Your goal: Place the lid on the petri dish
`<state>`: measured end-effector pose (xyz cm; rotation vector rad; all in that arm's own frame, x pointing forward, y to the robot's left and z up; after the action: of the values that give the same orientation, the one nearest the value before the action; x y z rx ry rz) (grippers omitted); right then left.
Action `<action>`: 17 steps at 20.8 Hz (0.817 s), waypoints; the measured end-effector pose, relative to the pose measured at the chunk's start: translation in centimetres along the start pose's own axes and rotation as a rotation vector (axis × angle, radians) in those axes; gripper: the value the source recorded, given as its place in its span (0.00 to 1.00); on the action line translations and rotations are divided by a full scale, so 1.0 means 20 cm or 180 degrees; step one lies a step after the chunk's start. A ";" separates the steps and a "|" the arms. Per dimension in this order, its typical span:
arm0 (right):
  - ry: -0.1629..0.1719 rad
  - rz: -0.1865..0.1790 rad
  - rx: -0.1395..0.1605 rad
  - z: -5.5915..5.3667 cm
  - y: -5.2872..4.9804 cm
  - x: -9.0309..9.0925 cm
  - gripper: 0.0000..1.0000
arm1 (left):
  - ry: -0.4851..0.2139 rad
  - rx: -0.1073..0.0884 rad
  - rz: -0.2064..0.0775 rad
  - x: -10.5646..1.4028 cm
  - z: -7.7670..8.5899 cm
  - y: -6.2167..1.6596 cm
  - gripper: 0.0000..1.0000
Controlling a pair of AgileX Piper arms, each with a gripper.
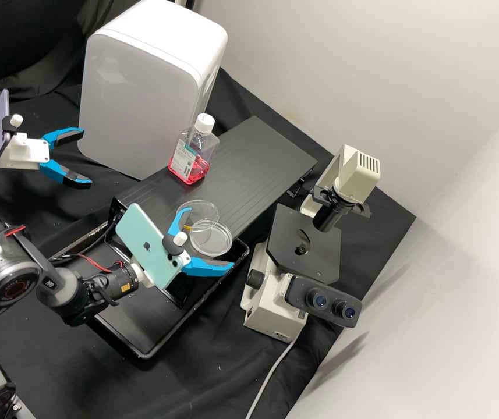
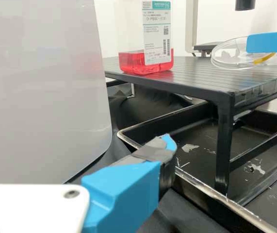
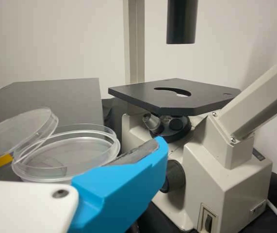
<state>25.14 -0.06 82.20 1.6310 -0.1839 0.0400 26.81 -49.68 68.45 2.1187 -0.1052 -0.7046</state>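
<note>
A clear petri dish [image 1: 213, 238] sits at the near corner of a black slatted platform [image 1: 249, 169]. Its clear lid [image 1: 197, 210] leans tilted on the dish's far rim, half off it. My right gripper [image 1: 209, 238] is open and straddles the dish, one blue finger behind the lid and the other finger [image 1: 211, 267] at the platform's near edge. In the right wrist view the dish [image 3: 68, 153] and tilted lid [image 3: 17, 128] lie just beyond my finger [image 3: 128, 179]. My left gripper [image 1: 86, 158] hangs open at the far left, beside the white box.
A white box [image 1: 144, 81] stands at the back left. A flask of red liquid [image 1: 191, 152] stands on the platform. A microscope [image 1: 307, 256] stands to the right of the dish. A black tray [image 1: 144, 326] lies under the platform.
</note>
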 end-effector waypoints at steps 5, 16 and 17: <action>0.0012 -0.0010 -0.0002 0.00 0.00 0.01 0.00 | 0.0000 0.0000 0.0000 0.00 0.00 0.000 1.00; 0.0033 -0.0051 -0.0024 0.00 -0.02 0.01 0.00 | 0.0000 0.0000 0.0000 0.00 0.00 0.000 1.00; 0.0039 -0.0051 -0.0020 0.00 -0.02 0.01 0.00 | 0.0000 0.0000 0.0000 0.00 0.00 0.000 1.00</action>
<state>25.45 -0.06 81.91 1.6256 -0.1614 0.0372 26.81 -49.68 68.45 2.1187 -0.1052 -0.7046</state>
